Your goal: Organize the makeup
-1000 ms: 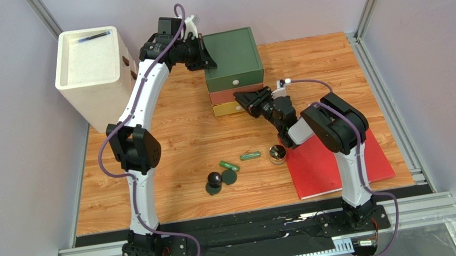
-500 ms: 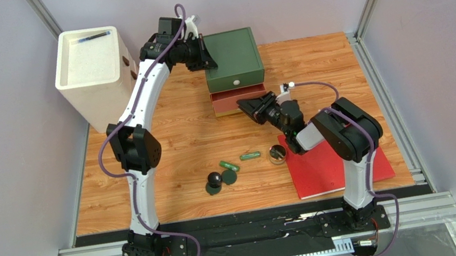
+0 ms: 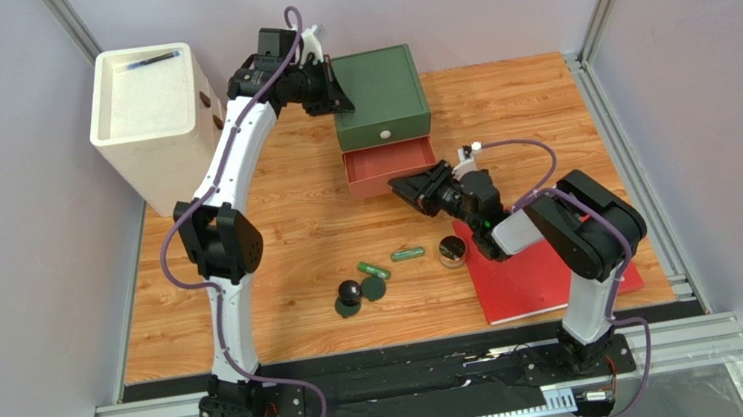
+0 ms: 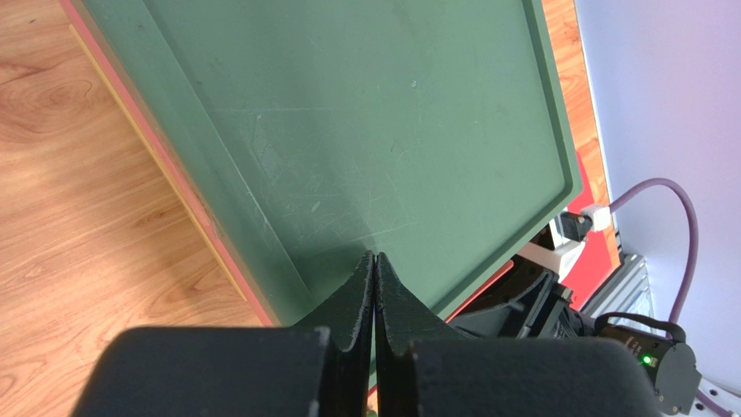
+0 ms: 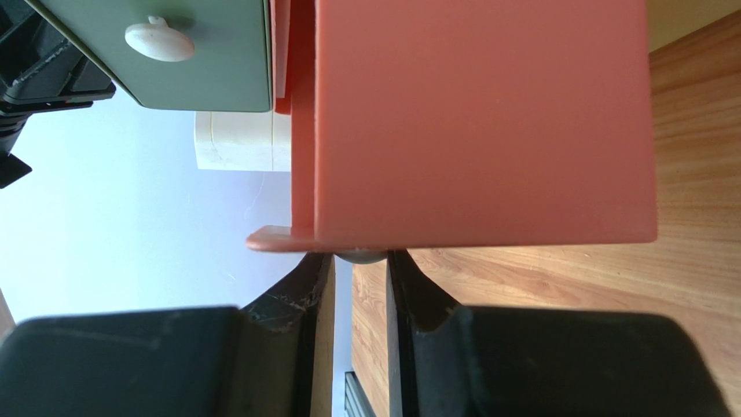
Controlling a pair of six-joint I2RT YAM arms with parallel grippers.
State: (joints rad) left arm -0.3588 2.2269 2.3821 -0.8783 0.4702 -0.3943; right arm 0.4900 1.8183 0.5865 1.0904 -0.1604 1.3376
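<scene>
Ahead of right gripper (image 5: 352,261): red drawer (image 5: 478,122), jaws clamped on knob (image 5: 360,255). Base-ward of gripper: green tube (image 3: 407,255), axis crosswise; right arm nearer. Closed, empty: left gripper (image 4: 374,265), at cabinet top (image 4: 348,130).

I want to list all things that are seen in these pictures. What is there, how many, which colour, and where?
green tubes: 2, green, lying mid-table
compacts: 2, dark green, near the tubes
black ball piece: 1, black, by the compacts
round jar: 1, dark rim, at the book's left edge
red book: 1, red, near right, flat
drawer unit: 1, green top, far middle
red drawer: 1, red, open, under the green top
white bin: 1, cream, far left
black stick: 1, on the bin's top
table: 1, wood
left gripper: shut, on the unit's top
right gripper: shut on the red drawer's knob
</scene>
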